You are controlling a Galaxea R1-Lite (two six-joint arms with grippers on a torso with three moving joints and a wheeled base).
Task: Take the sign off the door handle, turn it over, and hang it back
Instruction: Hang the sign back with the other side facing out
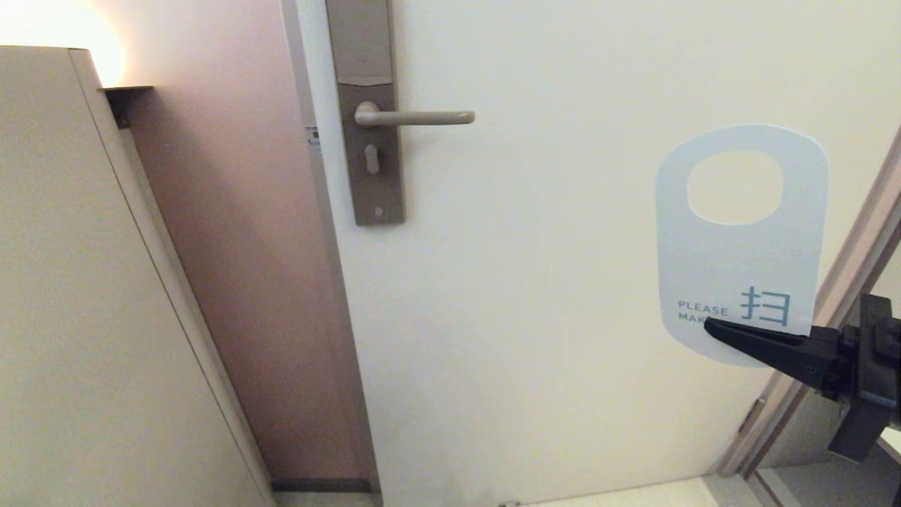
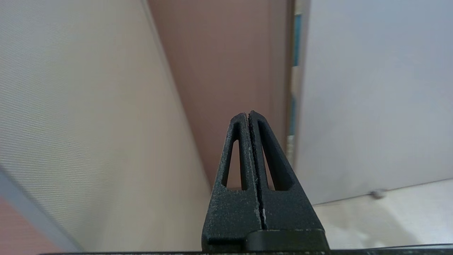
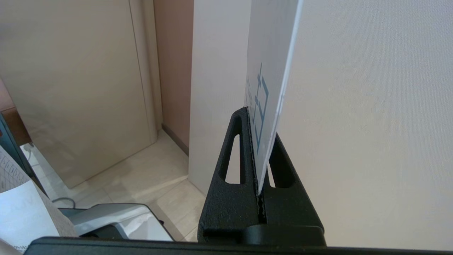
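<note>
The sign (image 1: 739, 274) is off the handle and held upright in the air at the right, its white "PLEASE MAKE..." face toward the head camera and its oval hole at the top. My right gripper (image 1: 711, 328) is shut on the sign's lower edge. In the right wrist view the sign (image 3: 269, 71) stands edge-on between the right gripper's (image 3: 256, 120) shut fingers. The door handle (image 1: 415, 117) is bare, a horizontal lever on a tall plate (image 1: 369, 162) with a keyhole, up and to the left of the sign. My left gripper (image 2: 248, 114) is shut and empty, out of the head view.
The cream door (image 1: 549, 317) fills the middle. A pinkish wall (image 1: 232, 246) and a beige cabinet panel (image 1: 77, 296) stand at the left. The door frame (image 1: 845, 282) runs up the right edge. Floor tiles (image 3: 120, 173) show below.
</note>
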